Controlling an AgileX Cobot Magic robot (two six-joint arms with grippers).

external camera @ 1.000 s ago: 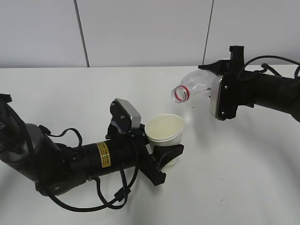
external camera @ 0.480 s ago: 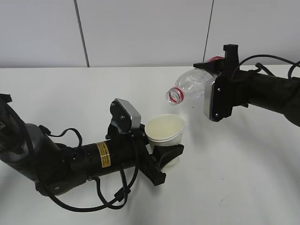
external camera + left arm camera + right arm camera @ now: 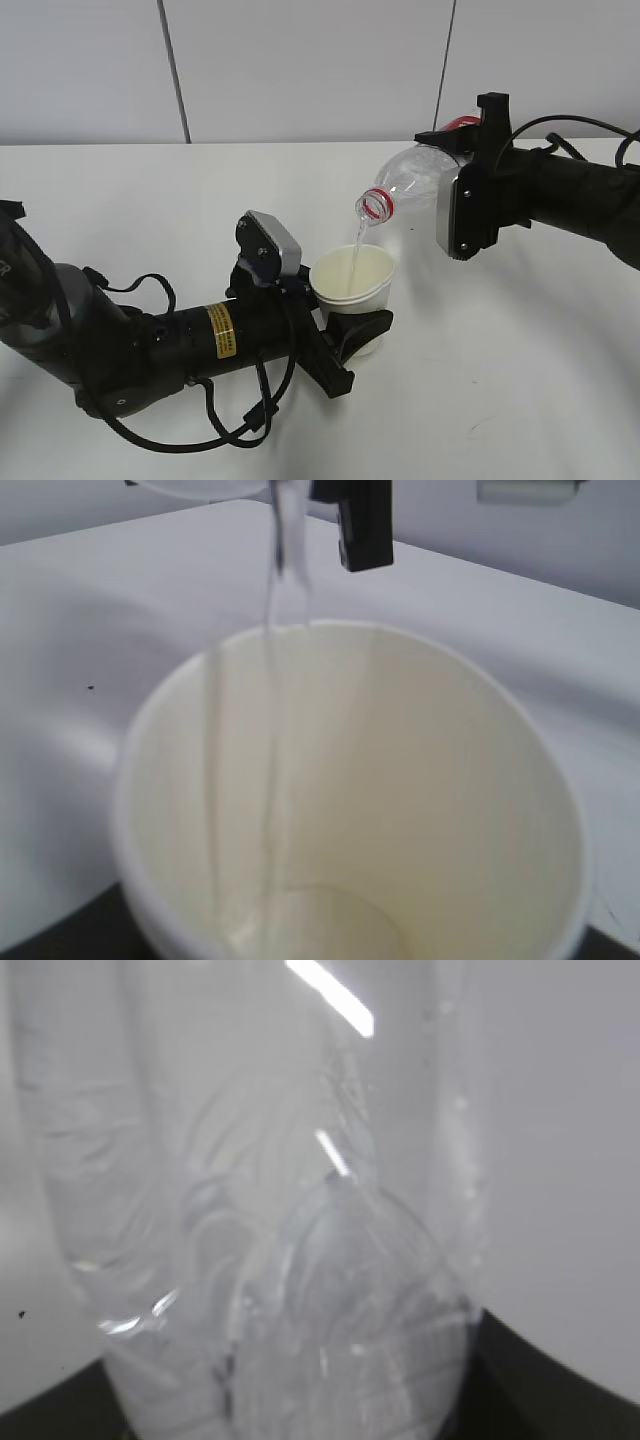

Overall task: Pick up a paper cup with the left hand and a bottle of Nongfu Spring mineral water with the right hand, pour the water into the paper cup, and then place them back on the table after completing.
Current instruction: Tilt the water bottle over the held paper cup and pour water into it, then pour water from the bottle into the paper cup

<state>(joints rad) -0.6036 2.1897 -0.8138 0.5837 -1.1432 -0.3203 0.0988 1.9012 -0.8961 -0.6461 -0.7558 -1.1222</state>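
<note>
Both jaws squeeze tight: the left hand (image 3: 358,335) steadies the paper cup (image 3: 351,281), the right hand (image 3: 455,170) tips the bottle (image 3: 405,190) so water (image 3: 356,246) falls in.

yellow label sticker (image 3: 221,331) on the left arm (image 3: 150,350), its print too small to read, no other text legible

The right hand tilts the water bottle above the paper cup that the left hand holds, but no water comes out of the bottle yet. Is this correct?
Not quite. Water is already coming out: the exterior view shows a thin stream from the red-ringed mouth of the water bottle into the paper cup, and the left wrist view shows it running down inside. The rest is right: the right hand tilts the bottle, the left hand holds the cup.
</note>
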